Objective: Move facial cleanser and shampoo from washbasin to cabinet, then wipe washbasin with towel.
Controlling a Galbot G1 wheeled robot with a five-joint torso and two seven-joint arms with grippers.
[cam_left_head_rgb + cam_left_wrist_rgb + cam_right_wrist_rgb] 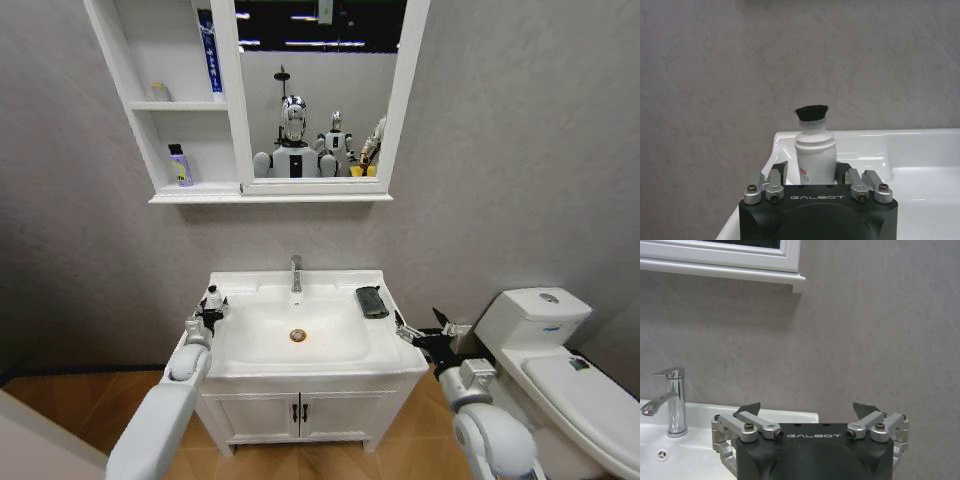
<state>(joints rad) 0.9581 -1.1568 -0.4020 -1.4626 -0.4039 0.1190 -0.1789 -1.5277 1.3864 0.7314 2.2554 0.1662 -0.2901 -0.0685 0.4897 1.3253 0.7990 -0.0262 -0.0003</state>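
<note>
Fingers of the left gripper (pixel 810 172) flank a white bottle (pixel 814 150) at the washbasin's (pixel 390 352) left rim; right gripper (pixel 418 329) (fingers spread wide) hangs beside its right edge.

The robot has fat white arms. Each claw, left claw (pixel 810 172) and right claw (pixel 810 412), is black with silver metal links, small screws and the word GALBOT.

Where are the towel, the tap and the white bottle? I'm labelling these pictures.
towel (pixel 372 301): head view, middle of the folded cloth.
tap (pixel 674 402): right wrist view, upright chrome body.
white bottle (pixel 814 150): left wrist view, shoulder below the black cap.
</note>
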